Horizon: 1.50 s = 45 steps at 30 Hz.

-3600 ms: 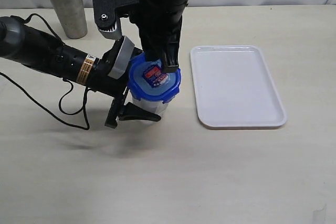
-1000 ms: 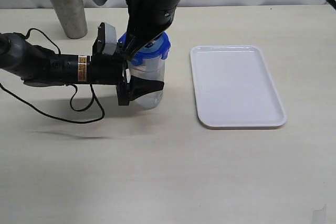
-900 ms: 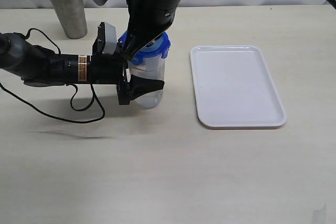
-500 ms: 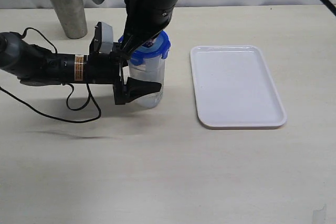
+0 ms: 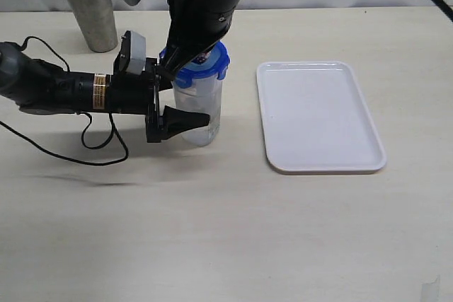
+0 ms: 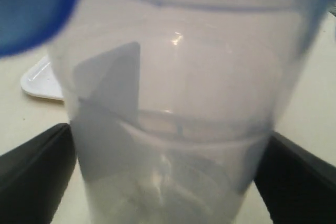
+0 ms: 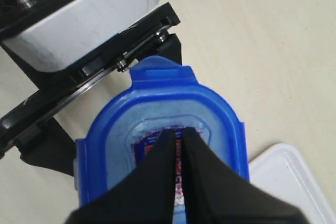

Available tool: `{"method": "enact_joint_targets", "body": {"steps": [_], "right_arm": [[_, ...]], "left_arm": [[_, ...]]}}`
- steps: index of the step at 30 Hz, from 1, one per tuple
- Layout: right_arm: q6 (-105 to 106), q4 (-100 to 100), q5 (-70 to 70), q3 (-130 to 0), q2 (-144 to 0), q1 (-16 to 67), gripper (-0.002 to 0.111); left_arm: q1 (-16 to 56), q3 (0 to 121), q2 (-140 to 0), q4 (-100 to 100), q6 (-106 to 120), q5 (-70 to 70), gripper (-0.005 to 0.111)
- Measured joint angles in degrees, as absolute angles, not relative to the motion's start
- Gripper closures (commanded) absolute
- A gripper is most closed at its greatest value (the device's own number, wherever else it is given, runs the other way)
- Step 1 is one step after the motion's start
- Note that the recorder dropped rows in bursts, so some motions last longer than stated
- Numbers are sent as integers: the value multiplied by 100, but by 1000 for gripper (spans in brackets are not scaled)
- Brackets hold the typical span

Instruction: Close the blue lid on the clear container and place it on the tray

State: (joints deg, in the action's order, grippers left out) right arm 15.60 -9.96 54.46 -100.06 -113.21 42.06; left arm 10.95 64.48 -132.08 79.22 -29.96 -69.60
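The clear container stands upright on the table left of the tray. The blue lid lies on its rim, sticker side up. My right gripper comes from above, shut, with its fingertips at the lid's left edge. My left gripper reaches in from the left at mid height. Its fingers flank the container on both sides, open around it. The near finger shows in front of the container; the far one is hidden.
A grey steel cup stands at the back left. The left arm's black cable loops on the table in front of it. The right arm hangs over the container from the back.
My left gripper has moved back toward the wall along with the container. The right gripper stays on the lid.
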Motion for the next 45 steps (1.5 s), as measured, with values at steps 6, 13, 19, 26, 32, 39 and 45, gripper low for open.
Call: {"method": "enact_joint_targets", "body": {"steps": [6, 13, 19, 26, 32, 39, 45], "right_arm": [[1560, -996, 5457, -10006, -11326, 4206, 103], [1560, -996, 5457, -10006, -11326, 4206, 103], [1560, -996, 5457, -10010, -11335, 4206, 103], [1560, -996, 5467, -10019, -11335, 4206, 103], [1695, -996, 5478, -10019, -11335, 4206, 104], [2518, -889, 5705, -10042, -11335, 4206, 104], [2937, -853, 5768, -10042, -11335, 4206, 104]], "left_arm": [[1216, 6448, -13208, 7586, -2983, -6960, 23], [1220, 6448, -13208, 7651, -2958, -7011, 51], [1220, 6448, -13208, 7664, -2958, -7011, 36], [1220, 6448, -13208, 7710, -3190, -6977, 30], [1220, 6448, -13208, 7700, -3544, -6970, 40], [1220, 6457, -13208, 7760, -3540, -6965, 41], [1252, 6457, -13208, 7746, -3540, -6965, 44]]}}
